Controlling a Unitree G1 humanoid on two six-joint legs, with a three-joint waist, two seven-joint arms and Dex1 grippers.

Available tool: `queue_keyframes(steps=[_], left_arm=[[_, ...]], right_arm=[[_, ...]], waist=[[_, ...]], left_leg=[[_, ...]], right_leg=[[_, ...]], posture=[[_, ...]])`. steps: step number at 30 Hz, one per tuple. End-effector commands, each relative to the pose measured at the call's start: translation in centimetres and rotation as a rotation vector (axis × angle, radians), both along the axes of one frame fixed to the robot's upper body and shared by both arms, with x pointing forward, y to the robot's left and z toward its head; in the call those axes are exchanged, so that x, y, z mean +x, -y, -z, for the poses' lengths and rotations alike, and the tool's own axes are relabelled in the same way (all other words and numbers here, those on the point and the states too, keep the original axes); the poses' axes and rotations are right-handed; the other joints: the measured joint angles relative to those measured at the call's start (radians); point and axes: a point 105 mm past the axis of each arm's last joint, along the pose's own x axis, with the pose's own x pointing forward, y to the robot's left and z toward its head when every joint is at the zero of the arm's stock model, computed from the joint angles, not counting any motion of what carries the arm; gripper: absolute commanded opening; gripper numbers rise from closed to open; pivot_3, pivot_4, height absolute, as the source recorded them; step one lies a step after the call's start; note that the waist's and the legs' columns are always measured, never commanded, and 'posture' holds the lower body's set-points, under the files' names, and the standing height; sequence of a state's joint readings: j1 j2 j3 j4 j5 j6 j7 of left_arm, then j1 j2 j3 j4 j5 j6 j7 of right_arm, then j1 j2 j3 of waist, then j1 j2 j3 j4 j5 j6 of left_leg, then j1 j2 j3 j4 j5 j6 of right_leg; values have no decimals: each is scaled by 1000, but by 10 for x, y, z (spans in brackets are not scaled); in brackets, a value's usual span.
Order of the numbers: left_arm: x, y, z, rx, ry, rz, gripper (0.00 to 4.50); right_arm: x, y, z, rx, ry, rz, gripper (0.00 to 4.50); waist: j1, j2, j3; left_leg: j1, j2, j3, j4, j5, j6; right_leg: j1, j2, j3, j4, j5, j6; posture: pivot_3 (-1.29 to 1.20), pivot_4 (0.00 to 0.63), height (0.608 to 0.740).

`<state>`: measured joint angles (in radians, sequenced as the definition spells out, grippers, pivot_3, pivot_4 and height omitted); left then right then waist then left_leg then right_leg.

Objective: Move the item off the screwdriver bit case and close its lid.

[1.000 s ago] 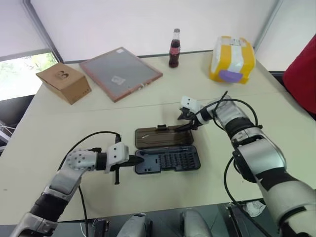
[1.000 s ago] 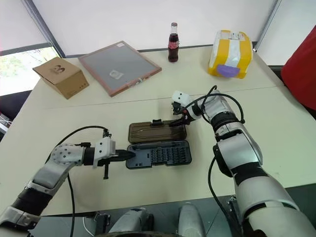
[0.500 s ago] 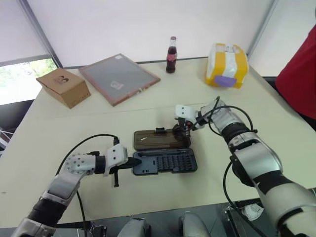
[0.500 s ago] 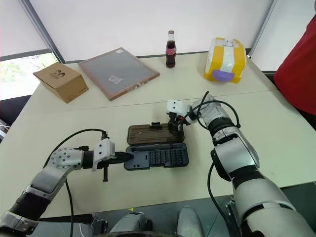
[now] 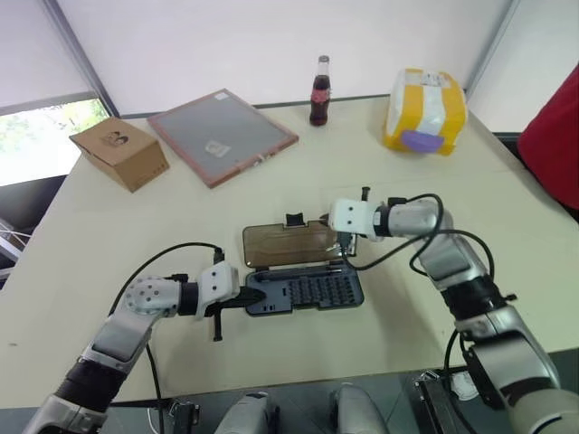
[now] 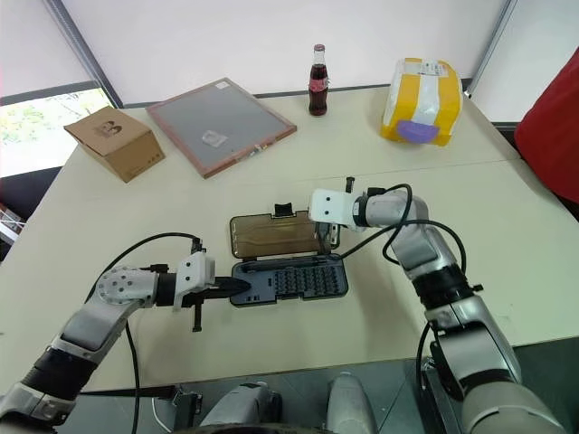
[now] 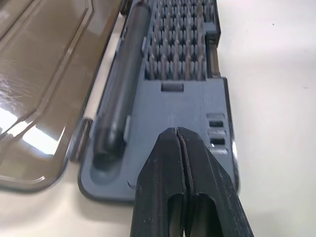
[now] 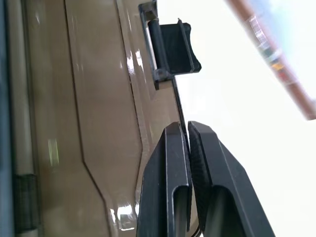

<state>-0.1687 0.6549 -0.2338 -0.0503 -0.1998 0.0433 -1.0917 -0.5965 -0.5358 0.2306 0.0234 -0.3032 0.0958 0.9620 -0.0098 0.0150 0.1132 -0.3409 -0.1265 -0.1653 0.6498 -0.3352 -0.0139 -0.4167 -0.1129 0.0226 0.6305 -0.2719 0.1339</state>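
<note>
The screwdriver bit case [image 5: 308,291] lies open on the table, its dark grey-blue base showing rows of bits and a black driver handle [image 7: 121,94]. Behind it, the lid [image 5: 288,244], smoky brown and translucent, tilts up off the table on its hinge, latch tab [image 5: 294,220] on the far edge. My right gripper [image 5: 344,244] is shut on the lid's right end, and its fingers [image 8: 173,163] pinch the thin rim. My left gripper [image 5: 251,295] is shut, its tips [image 7: 177,131] resting on the base's left end. The item is out of view.
At the back of the table stand a brown cardboard box [image 5: 118,151], a pink-framed grey board [image 5: 222,134], a cola bottle [image 5: 319,89] and a yellow-and-white package [image 5: 425,110]. Something red [image 5: 556,136] stands at the right edge.
My right gripper has shut on the lid's right end and drawn back and up. The lid, flat on the table before, now tilts up. My left gripper has stayed put.
</note>
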Motion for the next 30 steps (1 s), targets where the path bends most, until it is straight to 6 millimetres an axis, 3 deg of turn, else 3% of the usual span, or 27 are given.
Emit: queue_keyframes(steps=[1, 8, 11, 13, 17, 19, 22, 26, 30], left_arm=[[-10, -7, 28, 51, -151, -31, 0], [-31, 3, -33, -199, -425, -36, 0], [-36, 2, -69, -286, -477, -46, 0], [-23, -5, -92, -360, -440, -100, 0], [38, -39, -118, -505, -262, -380, 0], [66, -57, -115, -520, -186, -526, 0], [92, -71, -90, -415, -101, -641, 0], [109, -59, -66, -374, -99, -605, 0], [111, -36, -43, -308, -152, -477, 0]], right_arm=[[-12, -9, -15, 40, 70, -4, 38], [-15, -6, -7, 11, 86, 6, 38], [-15, -4, -5, 0, 89, 6, 38], [-15, -3, -5, -2, 93, 7, 38], [-14, -2, -7, -3, 104, 12, 38], [-13, -2, -8, -3, 111, 14, 38], [-12, -1, -11, -1, 124, 20, 38], [-12, -3, -14, 7, 130, 20, 38], [-12, -4, -13, 6, 128, 21, 38]], waist=[[-1, -2, 1], [-4, -12, 15], [-4, -14, 19], [-1, -14, 19], [-1, -15, 21], [-1, -15, 21], [-5, -15, 21], [-2, -16, 22], [-2, -17, 22]], left_leg=[[0, 0, 0, 0, 0, 0], [-1, 1, 1, 0, 0, 0], [-14, 2, 0, 4, 0, 0], [-16, 2, 0, 6, 0, 0], [-16, 1, 0, 9, 0, -1], [-15, 1, 0, 10, 0, -1], [-16, 1, 1, 10, 0, -1], [-17, 0, 1, 11, 0, -1], [-19, -1, 0, 14, 0, -1]], right_leg=[[0, 0, 0, 0, 0, 0], [-1, 0, 1, 0, 0, 0], [-13, 1, 0, 2, 0, 0], [-14, 1, -1, 3, 0, 0], [-12, 1, -3, 2, 0, 0], [-12, 1, -3, 2, 0, 0], [-12, 1, -4, 2, 0, 0], [-13, 1, -5, 2, 0, 0], [-12, 0, -6, 2, 1, 0]], posture=[[0, 150, 740], [0, 150, 740], [0, 150, 740], [0, 150, 740], [0, 150, 740], [0, 150, 740], [0, 150, 740], [0, 150, 740], [0, 150, 740]])
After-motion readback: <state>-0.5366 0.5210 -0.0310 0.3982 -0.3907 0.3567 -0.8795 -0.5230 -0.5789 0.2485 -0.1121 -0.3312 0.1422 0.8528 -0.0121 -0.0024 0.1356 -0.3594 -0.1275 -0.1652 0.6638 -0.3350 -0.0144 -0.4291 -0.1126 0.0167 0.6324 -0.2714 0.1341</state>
